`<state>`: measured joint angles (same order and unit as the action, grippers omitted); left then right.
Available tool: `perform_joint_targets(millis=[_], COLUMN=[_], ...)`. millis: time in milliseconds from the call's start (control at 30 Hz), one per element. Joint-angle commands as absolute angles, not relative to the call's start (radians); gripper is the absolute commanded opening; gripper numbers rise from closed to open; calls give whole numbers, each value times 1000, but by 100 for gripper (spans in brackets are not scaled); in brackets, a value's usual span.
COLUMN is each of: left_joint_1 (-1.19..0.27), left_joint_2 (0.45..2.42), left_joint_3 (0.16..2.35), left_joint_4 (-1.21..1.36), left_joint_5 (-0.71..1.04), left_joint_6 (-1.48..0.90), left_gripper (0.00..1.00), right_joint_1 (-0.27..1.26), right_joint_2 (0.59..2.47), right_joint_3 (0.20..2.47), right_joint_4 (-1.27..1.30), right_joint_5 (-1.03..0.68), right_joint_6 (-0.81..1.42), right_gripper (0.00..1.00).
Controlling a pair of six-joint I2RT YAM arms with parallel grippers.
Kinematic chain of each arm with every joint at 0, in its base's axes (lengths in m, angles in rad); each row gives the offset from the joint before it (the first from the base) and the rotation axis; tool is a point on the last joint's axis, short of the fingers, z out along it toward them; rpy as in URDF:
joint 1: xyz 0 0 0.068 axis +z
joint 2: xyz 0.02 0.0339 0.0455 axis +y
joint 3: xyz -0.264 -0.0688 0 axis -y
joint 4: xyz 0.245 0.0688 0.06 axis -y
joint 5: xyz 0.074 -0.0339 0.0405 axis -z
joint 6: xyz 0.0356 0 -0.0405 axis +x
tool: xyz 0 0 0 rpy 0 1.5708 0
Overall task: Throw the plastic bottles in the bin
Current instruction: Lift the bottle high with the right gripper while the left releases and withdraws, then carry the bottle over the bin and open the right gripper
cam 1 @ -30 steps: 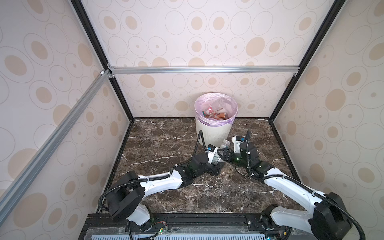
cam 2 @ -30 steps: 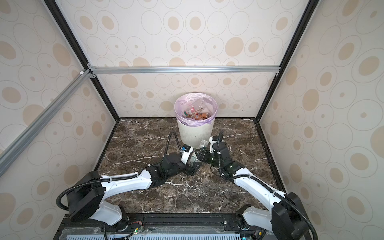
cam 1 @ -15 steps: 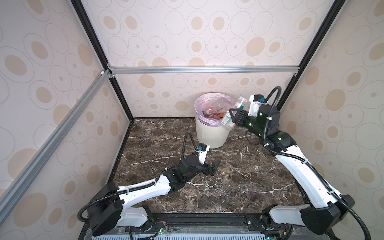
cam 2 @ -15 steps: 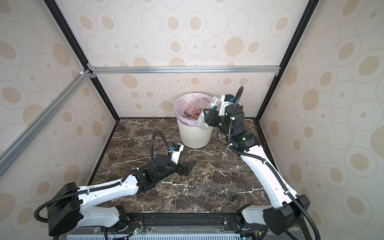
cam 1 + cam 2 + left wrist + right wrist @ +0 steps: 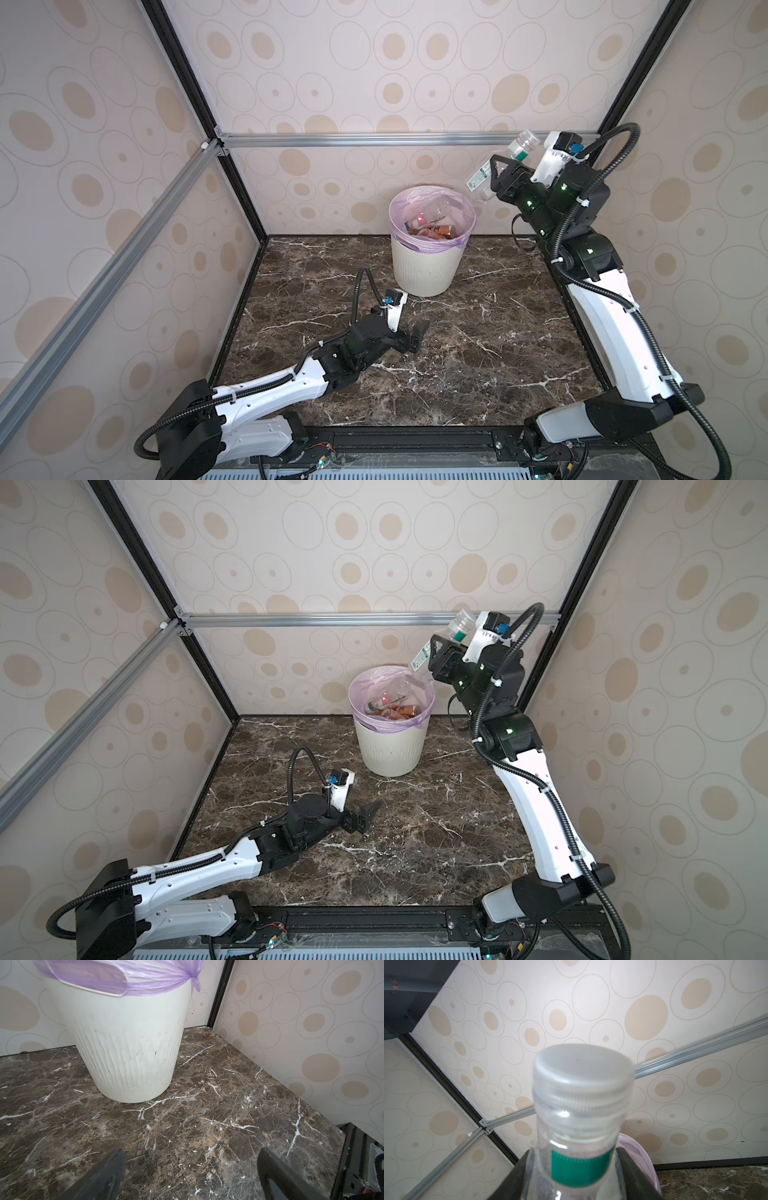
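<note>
The bin (image 5: 424,266) (image 5: 390,746) stands at the back of the marble table, off-white and ribbed, with a lilac liner. Several plastic bottles (image 5: 432,226) (image 5: 392,708) lie inside it. My right gripper (image 5: 494,176) (image 5: 436,654) is raised high, to the right of the bin's rim and above it, shut on a clear bottle (image 5: 521,147) (image 5: 422,656) with a green label. The right wrist view shows that bottle (image 5: 581,1105) and its pale cap between the fingers (image 5: 517,1178). My left gripper (image 5: 417,337) (image 5: 368,817) (image 5: 191,1153) is open and empty, low over the table in front of the bin (image 5: 128,1043).
Patterned walls close in the table on three sides. A black frame post (image 5: 615,104) and an aluminium crossbar (image 5: 374,139) run close behind my raised right arm. Bare marble (image 5: 207,1115) lies between my left gripper and the bin.
My right arm lifted the bottle from the table in front of the bin up to beside its rim, then higher. My left arm moved a little to the left, its jaws wider.
</note>
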<state>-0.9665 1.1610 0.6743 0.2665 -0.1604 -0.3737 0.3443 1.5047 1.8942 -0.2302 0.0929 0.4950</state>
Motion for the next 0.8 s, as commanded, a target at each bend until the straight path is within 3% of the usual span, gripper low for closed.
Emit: perform_joint_targets(millis=[0, 133, 300, 767], left_joint_1=[-973, -973, -972, -973], left_joint_2=[1166, 1184, 1184, 1211], left_joint_3=[683, 692, 684, 708], left_joint_4=[256, 247, 250, 270], left_joint_5=[-178, -169, -171, -149], left_joint_6=[-350, -354, -365, -387], left_gripper=[99, 99, 99, 99], right_joint_1=[332, 333, 344, 342], right_joint_2=[1650, 1716, 1597, 1480], right_joint_3=[1867, 1878, 1799, 1758], right_joint_4=[-277, -331, -281, -308], right_joint_5=[13, -43, 36, 75], right_joint_6=[594, 630, 599, 526], right_gripper=[74, 99, 99, 99])
